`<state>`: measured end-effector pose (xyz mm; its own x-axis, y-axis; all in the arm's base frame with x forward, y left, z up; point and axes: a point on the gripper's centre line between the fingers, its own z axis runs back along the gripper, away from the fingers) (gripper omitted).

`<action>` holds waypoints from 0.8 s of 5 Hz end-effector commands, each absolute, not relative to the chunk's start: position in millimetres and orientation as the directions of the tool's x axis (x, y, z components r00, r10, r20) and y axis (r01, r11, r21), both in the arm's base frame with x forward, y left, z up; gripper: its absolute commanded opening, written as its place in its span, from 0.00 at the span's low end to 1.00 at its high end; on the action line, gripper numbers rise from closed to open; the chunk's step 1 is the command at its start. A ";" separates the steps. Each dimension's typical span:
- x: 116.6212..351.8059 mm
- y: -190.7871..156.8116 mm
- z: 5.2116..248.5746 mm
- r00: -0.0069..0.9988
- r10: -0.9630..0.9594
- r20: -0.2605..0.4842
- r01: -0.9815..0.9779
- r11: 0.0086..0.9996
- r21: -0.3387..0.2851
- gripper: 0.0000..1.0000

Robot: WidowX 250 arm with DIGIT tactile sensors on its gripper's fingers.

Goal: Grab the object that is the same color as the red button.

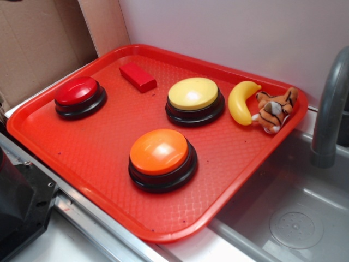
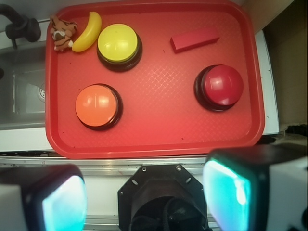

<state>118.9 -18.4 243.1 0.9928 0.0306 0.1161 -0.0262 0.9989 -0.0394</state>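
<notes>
A small red rectangular block (image 1: 138, 76) (image 2: 194, 39) lies flat near the far edge of the red tray (image 1: 98, 164) (image 2: 159, 139). The red dome button (image 1: 79, 96) (image 2: 220, 87) on its black base sits at the tray's left in the exterior view, a short way from the block. My gripper (image 2: 144, 199) shows only in the wrist view, high above the tray's near edge. It stands open, its two glowing teal pads (image 2: 226, 192) wide apart with nothing between them. It touches nothing.
An orange dome button (image 1: 162, 158) (image 2: 97, 106) and a yellow one (image 1: 194, 100) (image 2: 119, 45) also stand on the tray. A toy banana (image 1: 242, 102) (image 2: 88, 31) and a small plush tiger (image 1: 275, 109) (image 2: 61, 32) lie at its right edge. A steel sink (image 1: 294, 218) with a grey faucet (image 1: 330, 109) lies beyond.
</notes>
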 end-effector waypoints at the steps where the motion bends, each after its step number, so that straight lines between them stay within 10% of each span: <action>1: 118.9 -18.4 243.1 0.993 0.031 0.116 -0.026 0.999 -0.039 1.00; 4: 208.2 22.5 193.9 0.739 0.661 0.130 -0.650 0.750 -0.122 1.00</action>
<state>207.9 14.3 185.9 0.7519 0.6513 0.1024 -0.6435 0.7587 -0.1012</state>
